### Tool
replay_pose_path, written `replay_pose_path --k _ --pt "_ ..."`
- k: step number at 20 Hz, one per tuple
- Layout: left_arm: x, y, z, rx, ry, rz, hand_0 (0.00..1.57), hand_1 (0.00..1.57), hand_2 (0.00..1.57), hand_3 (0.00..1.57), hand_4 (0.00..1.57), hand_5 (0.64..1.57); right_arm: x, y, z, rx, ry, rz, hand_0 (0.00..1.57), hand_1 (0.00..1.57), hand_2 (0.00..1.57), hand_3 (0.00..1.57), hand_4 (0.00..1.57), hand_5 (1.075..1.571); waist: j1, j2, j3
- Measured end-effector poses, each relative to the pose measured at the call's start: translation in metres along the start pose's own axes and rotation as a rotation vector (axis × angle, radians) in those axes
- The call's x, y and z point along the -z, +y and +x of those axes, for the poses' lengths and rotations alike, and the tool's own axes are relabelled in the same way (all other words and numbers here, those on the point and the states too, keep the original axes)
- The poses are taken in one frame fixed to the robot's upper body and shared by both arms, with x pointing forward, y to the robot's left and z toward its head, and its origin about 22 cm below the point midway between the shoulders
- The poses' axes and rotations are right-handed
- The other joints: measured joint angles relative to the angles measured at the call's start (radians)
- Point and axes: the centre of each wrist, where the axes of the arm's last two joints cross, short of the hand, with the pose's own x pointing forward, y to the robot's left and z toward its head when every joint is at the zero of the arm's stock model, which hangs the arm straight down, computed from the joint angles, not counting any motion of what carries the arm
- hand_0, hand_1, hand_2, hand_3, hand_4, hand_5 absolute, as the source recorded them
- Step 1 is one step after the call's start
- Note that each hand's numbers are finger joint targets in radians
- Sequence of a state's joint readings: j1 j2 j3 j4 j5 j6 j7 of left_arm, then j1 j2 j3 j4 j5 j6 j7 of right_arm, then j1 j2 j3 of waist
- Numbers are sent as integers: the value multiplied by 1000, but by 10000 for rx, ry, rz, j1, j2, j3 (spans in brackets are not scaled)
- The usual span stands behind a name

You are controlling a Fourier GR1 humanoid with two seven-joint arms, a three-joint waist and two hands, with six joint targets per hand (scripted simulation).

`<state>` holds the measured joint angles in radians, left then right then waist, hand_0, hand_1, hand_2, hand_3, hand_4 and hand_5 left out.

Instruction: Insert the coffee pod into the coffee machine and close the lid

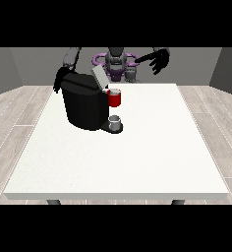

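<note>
coffee machine (86, 106) on table (152, 157), left of centre

white table (152, 162) | grey cup (116, 119) on machine's base | wooden floor (216, 128)

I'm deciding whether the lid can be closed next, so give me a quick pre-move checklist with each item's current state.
1. Coffee machine upright on the table: ok.
2. Lid raised: ok.
3. Red pod holder at the machine's front visible: ok.
4. Coffee pod seated inside: cannot tell.
5. Robot hand at the view's right raised, open, holding nothing: ok.
6. Robot hand at the view's left behind the machine, fingers hidden: cannot tell.
</note>
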<state>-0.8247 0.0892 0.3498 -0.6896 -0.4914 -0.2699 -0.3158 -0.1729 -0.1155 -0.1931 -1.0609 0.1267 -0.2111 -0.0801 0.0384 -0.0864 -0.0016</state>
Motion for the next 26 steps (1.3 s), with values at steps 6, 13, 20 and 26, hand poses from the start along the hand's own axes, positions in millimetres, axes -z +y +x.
replay_pose_path --k 6,13,20,26 --pt "-56 -33 -69 -1851 1622 112 0 0 0 0 389 1571 -20 7 -14 13 327 338 0 0 0 0 0 1571 326 -1523 12" --pt "-91 -42 -96 -2681 2501 536 0 0 0 0 368 1571 -10 24 37 584 -1116 1986 0 0 0 0 62 1571 434 -2162 13" --pt "-106 -47 -98 -3059 2508 549 0 0 0 0 394 1571 4 17 81 179 -2218 2785 0 0 0 0 0 1571 875 -2191 17" --pt "-101 -40 -75 -2859 1693 672 0 0 0 0 361 1571 27 2 122 522 -2649 2480 0 0 0 0 175 1571 1229 -1278 20"
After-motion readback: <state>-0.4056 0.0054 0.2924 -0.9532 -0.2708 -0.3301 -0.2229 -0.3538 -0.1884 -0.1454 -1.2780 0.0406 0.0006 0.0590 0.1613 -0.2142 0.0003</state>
